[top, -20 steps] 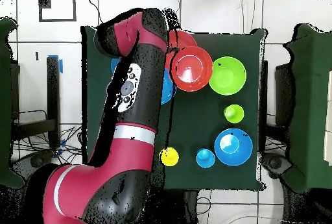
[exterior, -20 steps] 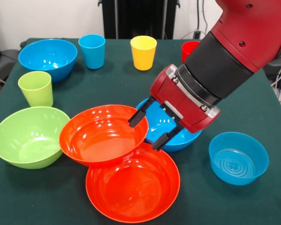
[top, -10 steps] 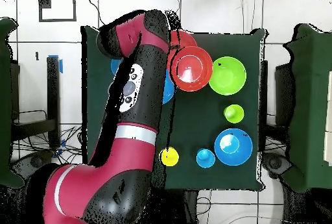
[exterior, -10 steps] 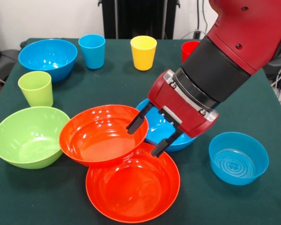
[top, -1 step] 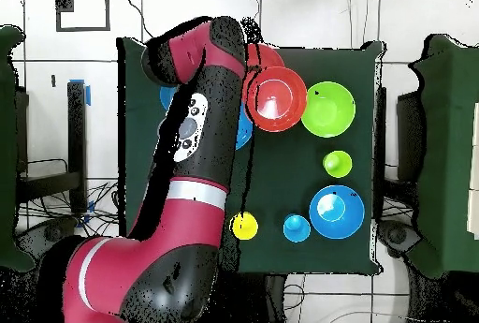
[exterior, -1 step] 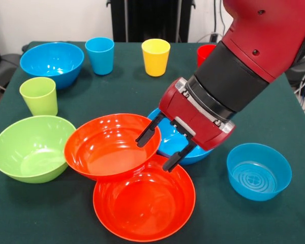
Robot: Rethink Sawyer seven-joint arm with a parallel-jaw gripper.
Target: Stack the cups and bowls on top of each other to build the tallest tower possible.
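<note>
Orange bowl (exterior, -1 step: 112, 146) rim between spread fingers of gripper (exterior, -1 step: 156, 152)

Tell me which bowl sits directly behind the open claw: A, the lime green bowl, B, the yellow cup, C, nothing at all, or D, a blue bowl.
D: in the front view the open claw hangs in front of a blue bowl, which sits beside the two overlapping orange bowls.

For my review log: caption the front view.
Open gripper hovers at upper orange bowl's rim; no tower yet.
</note>
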